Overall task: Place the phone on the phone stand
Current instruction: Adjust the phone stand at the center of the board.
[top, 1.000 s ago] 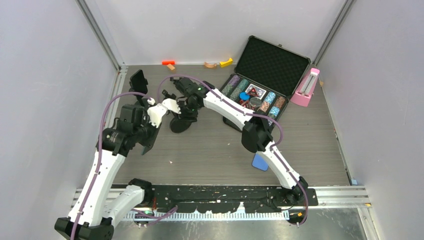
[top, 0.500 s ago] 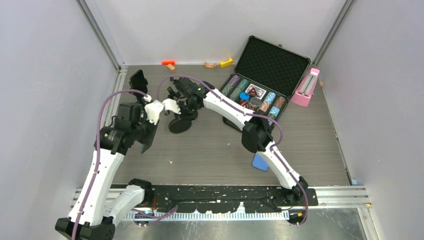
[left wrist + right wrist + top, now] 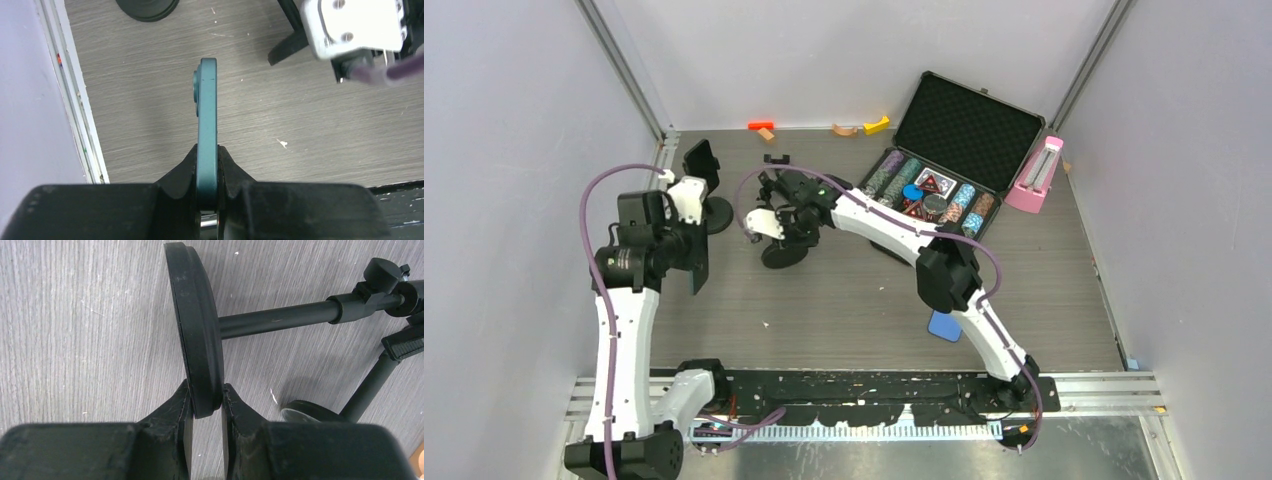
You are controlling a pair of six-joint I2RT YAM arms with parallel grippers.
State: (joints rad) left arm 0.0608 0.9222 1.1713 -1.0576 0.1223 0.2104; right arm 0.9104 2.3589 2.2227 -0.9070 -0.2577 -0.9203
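As seen from its own wrist camera, left gripper: shut tight on the phone, with one finger pressed to each flat face.
Phone: teal, gripped at its lower end and turned edge-on to the camera, its lens bump facing the left rail. It is held over the table and rests on neither stand.
Right gripper: nearly closed, its fingers pinching the rim of the stand's round base.
Stand: black. The base appears edge-on in the right wrist view, and the pole runs off to the right to a knob. The base is tipped up on edge, not flat on the table.
Second stand: black, standing by the far-left corner. Its round foot lies just beyond the left gripper, apart from the phone.
Arms: both reach toward the far-left part of the table, with the right wrist just to the right of the left one.
Chip case: open at the far right, with chips in rows.
Pink object: against the right wall, beside the case.
Blue piece: flat on the table, partly under the right arm.
Blocks: small orange and yellow pieces along the far wall.
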